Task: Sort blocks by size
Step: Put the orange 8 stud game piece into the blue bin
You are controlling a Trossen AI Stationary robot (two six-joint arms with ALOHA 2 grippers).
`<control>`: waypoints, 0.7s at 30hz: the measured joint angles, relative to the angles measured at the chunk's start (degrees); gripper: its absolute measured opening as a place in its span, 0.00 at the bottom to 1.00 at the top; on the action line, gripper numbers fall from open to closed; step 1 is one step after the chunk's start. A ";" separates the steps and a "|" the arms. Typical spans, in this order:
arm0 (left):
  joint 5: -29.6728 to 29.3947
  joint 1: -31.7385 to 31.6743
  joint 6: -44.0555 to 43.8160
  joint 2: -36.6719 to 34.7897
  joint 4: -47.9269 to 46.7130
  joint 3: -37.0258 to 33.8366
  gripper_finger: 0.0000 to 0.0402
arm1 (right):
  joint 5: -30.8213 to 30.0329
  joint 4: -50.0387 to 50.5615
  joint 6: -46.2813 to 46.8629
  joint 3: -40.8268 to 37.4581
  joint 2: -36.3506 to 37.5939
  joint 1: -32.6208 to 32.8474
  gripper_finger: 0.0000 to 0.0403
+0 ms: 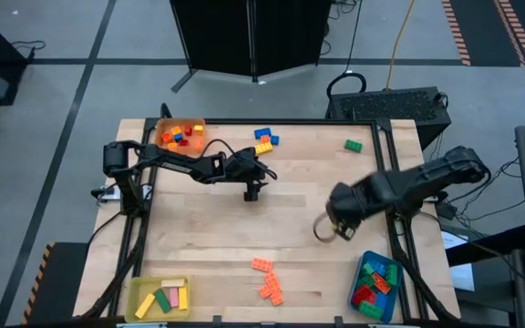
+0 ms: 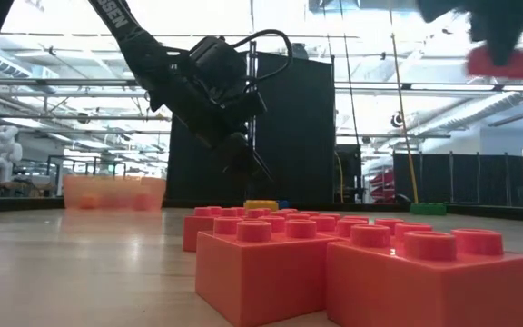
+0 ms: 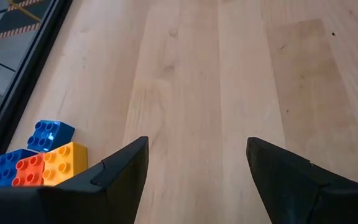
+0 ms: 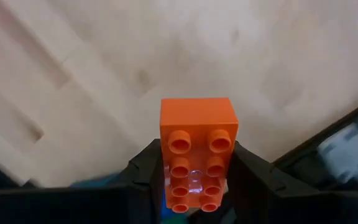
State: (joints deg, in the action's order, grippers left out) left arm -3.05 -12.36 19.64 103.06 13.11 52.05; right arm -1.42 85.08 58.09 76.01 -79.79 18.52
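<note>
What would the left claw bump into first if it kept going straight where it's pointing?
Probably just the bare wooden table. The open left gripper points at empty wood; the blue, red and yellow blocks sit off to one side, seemingly outside its path.

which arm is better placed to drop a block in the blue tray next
Right. The right gripper is shut on an orange block and hangs just beside the blue tray at the table's near right corner. The left gripper is open, holds nothing, and sits far off near the orange tray.
</note>
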 joint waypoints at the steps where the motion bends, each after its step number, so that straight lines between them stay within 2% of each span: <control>1: 0.00 0.00 0.00 -0.01 0.06 0.00 0.68 | 0.62 -0.02 2.76 0.00 0.00 2.18 0.29; 5: 0.00 0.00 0.11 -0.01 0.46 0.00 0.68 | 1.58 -1.23 13.12 0.00 -0.02 10.93 0.29; 12: 0.00 0.00 0.09 -0.02 1.83 0.00 0.68 | 0.20 -9.52 29.55 0.02 -0.56 22.94 0.29; 17: 0.00 0.08 -0.38 -0.01 2.67 0.02 0.68 | 0.47 -11.72 35.67 0.02 -4.01 28.86 0.29; 21: 0.00 0.15 -1.24 -0.02 3.32 0.02 0.68 | 3.29 -15.54 35.95 0.02 -7.71 32.59 0.30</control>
State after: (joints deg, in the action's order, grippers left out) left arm -3.05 -12.21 18.39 103.04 16.43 52.07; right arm 1.87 69.54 94.04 76.03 -87.49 51.10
